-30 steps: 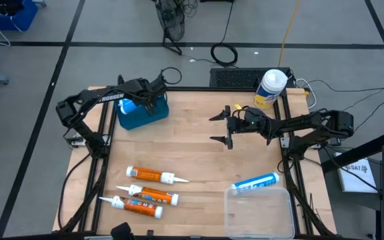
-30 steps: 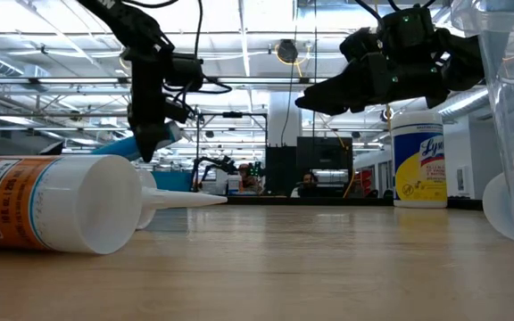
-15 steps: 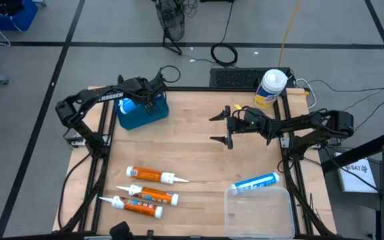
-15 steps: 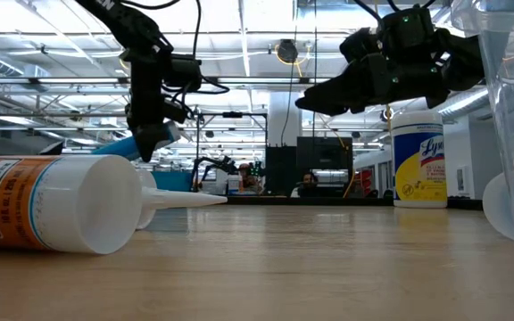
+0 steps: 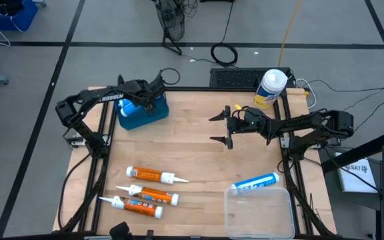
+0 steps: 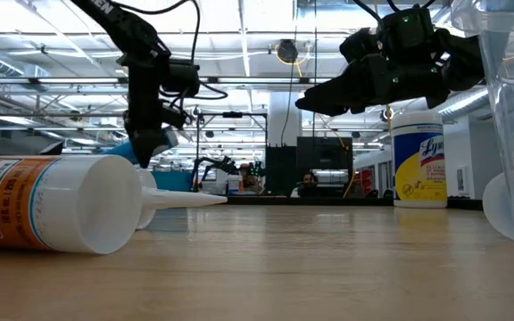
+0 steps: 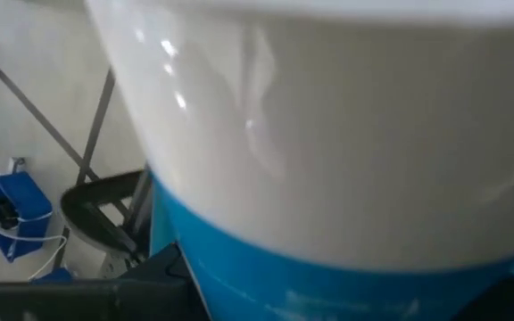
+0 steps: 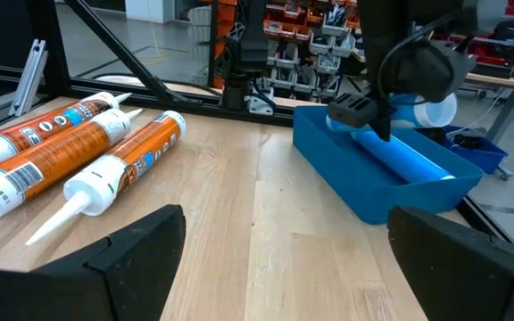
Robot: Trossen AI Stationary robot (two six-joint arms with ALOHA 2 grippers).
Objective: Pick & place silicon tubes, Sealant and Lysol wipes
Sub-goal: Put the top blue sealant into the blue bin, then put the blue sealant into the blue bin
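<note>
Left gripper [image 5: 141, 105] is down in the blue bin [image 5: 153, 117] at the worktop's far left corner, jaws closed on a blue tube [image 8: 404, 152]. Right gripper [image 5: 223, 127] hovers mid-worktop, jaws wide. The tube looks light, stiff and slick, best held mid-barrel.

Grey floor [image 5: 39, 60], black seam lines.

Lysol wipes [image 5: 271, 88] upright at far right corner; three orange tubes [image 5: 147, 192] lying near.
</note>
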